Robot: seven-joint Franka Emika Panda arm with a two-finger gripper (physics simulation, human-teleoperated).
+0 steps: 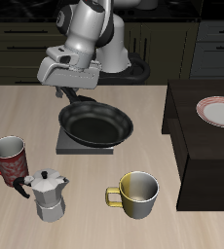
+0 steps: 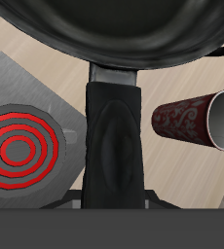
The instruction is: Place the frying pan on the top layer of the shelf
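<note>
Shelf (image 1: 206, 156), dark and boxy, stands well to one side of the gripper, a plate (image 1: 221, 112) on its top. Pan (image 1: 95, 124) hangs just forward of the gripper (image 1: 73, 94), above a grey stove (image 2: 31, 126). Handle (image 2: 112, 146) runs back into the gripper, jaws closed on it. Red mug (image 2: 197, 119) lies near the pan.

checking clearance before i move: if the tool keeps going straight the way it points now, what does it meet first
The frying pan, by its handle: the tool points down and the handle already lies between its fingers. Below that is the stove plate, though depth is unclear.
</note>
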